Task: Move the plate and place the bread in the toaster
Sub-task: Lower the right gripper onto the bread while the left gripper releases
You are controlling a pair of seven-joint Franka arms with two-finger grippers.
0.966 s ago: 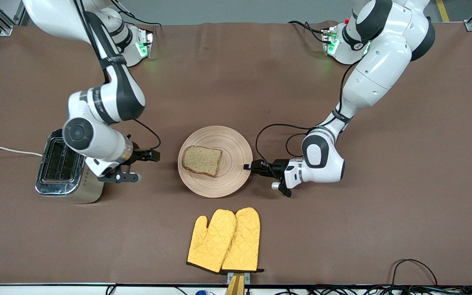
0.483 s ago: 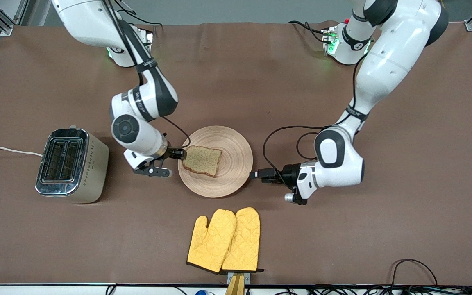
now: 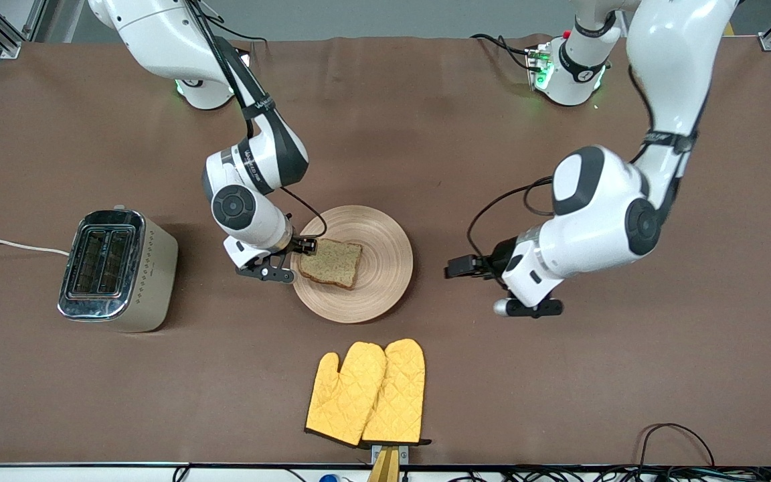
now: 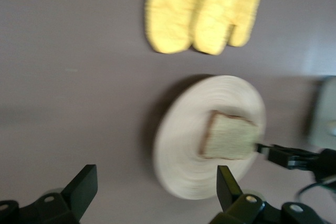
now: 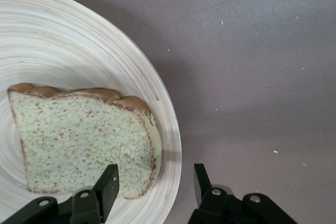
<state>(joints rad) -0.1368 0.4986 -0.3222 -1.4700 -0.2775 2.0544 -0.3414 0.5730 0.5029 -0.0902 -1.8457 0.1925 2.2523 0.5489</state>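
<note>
The bread [image 3: 330, 262] lies on the plate [image 3: 385, 234] at mid-tabletop; the toaster [image 3: 116, 270] stands well apart toward the right arm's end. The right end effector [image 3: 306, 246] straddles the slice's crust edge, its fingers spread and not yet clenched, evidently placed to pinch the slice. The left end effector [image 3: 458, 266], released with nothing held, hangs over bare tabletop beside the plate, leaving it free.

Counting what sits on the counter [image 3: 559, 402]

One plate [image 3: 385, 234], one slice of bread [image 3: 332, 262], one toaster [image 3: 116, 270], two yellow oven mitts [image 3: 367, 391] lying side by side, and two robot arms, each with one gripper.
</note>
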